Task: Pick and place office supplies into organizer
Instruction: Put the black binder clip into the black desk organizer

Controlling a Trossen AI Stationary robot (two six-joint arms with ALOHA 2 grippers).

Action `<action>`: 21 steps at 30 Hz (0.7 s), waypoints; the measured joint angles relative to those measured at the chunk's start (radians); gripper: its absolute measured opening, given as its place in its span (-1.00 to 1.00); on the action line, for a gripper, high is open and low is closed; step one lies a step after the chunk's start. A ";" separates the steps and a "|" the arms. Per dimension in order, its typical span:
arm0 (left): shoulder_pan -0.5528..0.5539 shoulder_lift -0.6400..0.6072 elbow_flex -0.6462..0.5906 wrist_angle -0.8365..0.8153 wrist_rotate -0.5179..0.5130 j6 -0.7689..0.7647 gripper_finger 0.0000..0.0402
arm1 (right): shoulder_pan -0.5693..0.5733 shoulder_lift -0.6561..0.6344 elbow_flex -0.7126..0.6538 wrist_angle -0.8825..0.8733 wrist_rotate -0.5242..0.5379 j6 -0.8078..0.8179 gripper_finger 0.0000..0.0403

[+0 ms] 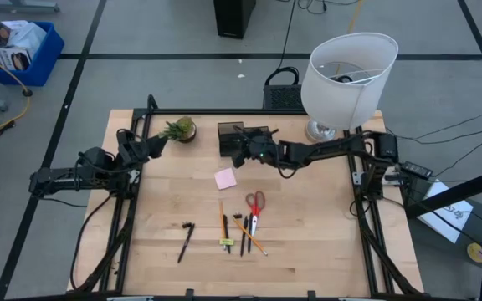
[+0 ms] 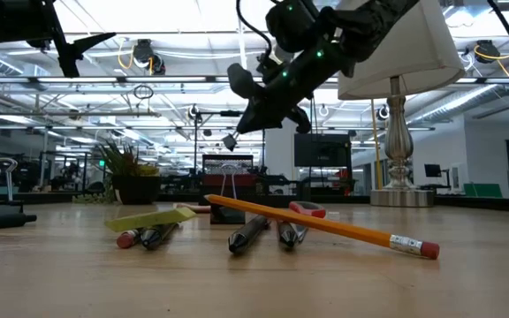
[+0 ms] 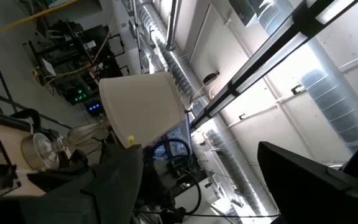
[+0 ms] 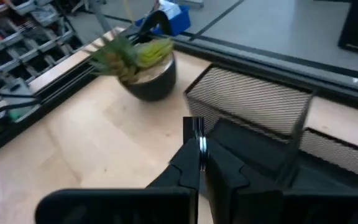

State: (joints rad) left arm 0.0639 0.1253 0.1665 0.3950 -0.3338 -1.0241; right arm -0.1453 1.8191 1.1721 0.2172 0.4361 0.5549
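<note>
The right gripper [image 1: 239, 149], pinched on a small binder clip [image 4: 194, 138], hangs over the one mesh organizer [image 1: 245, 135]. One pink sticky-note pad [image 1: 225, 178], one pair of scissors [image 1: 254, 205], two orange pencils [image 1: 249, 234] and several black pens [image 1: 187, 241] lie on the table [image 1: 308, 242]. The left gripper [image 1: 159, 142] waits wide open, empty, beside the plant [image 1: 179, 129].

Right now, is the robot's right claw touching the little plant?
Apart. The high view shows the right gripper over the organizer, with bare table between it and the plant. The right wrist view shows that gap too.
</note>
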 joint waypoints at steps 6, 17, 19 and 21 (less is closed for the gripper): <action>0.000 0.000 0.000 -0.001 0.000 0.001 0.60 | -0.035 0.041 0.000 -0.007 -0.065 0.005 -0.98; 0.000 0.000 0.000 -0.002 0.010 0.000 0.60 | -0.052 0.089 0.000 0.053 -0.122 0.011 -0.98; 0.000 0.000 0.000 -0.002 0.011 0.000 0.60 | -0.062 0.089 0.000 0.084 -0.121 0.002 -0.98; 0.000 0.000 0.000 -0.002 0.011 0.000 0.60 | -0.075 0.089 0.000 0.114 -0.122 0.023 -0.97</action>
State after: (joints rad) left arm 0.0635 0.1250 0.1665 0.3931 -0.3229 -1.0241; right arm -0.2199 1.9083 1.1725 0.3312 0.3142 0.5783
